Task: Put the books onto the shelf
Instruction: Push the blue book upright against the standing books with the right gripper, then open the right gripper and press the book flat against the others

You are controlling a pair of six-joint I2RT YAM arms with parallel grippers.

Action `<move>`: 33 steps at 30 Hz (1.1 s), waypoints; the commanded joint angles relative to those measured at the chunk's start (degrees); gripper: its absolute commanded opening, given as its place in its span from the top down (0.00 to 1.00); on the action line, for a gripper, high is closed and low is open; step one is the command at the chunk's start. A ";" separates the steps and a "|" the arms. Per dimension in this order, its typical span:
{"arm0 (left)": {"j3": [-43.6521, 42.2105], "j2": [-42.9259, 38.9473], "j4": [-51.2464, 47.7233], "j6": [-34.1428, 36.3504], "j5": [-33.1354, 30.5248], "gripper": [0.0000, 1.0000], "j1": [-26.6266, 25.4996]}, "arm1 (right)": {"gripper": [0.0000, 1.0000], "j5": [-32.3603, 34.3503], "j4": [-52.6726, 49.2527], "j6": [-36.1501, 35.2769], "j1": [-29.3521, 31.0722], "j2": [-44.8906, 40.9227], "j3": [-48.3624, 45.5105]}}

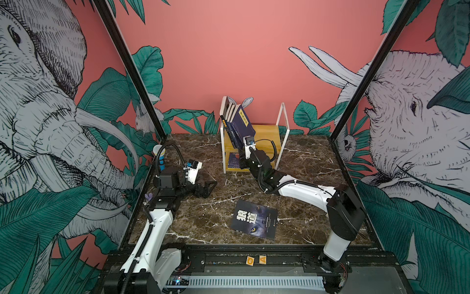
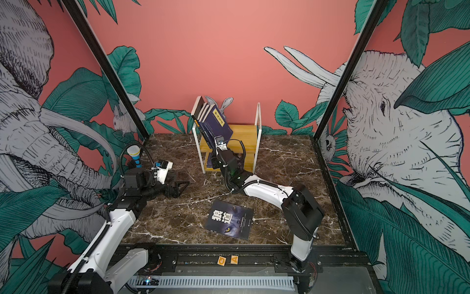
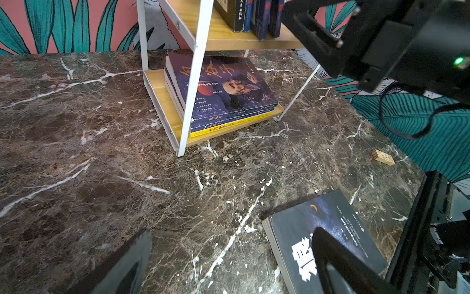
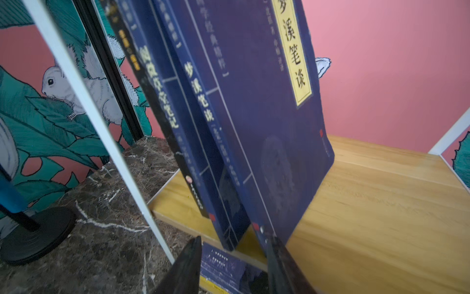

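Top views, navy books: stand on the upper board of the shelf, long axis up, tilted toward its left loop, spines frontward, yellow label on the front cover.
Top views, right end effector: at those books' lower front corner.
Top views, wolf book: flat on the table, cover up, askew, well apart from both end effectors.
Top views, left end effector: over the table, jaws wide apart, empty.
Left wrist view, purple books: stacked flat on the lower board over a yellow book, spines frontward, portrait cover up.
Left wrist view, wolf book: dark cover, white title, just beyond one finger.
Right wrist view, navy books: lower spine ends sit between the fingers; jaws apart, a gap at one finger; whether the other touches, cannot tell.
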 commanded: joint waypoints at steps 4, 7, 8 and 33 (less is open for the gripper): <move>-0.05 -0.02 -0.12 0.65 1.52 0.01 0.22 | 0.56 0.28 0.16 -1.69 0.58 -9.46 -5.06; 0.33 0.19 0.29 -0.01 1.11 0.01 0.62 | 0.58 2.46 -3.78 -4.69 0.45 -12.01 -4.47; 0.01 0.05 0.41 0.24 0.96 0.01 0.59 | 0.58 3.08 -4.95 -6.26 0.05 -12.33 -3.92; 0.33 -3.06 -1.21 1.45 0.77 0.01 0.86 | 0.93 -8.55 -24.35 -6.84 -13.51 14.25 25.40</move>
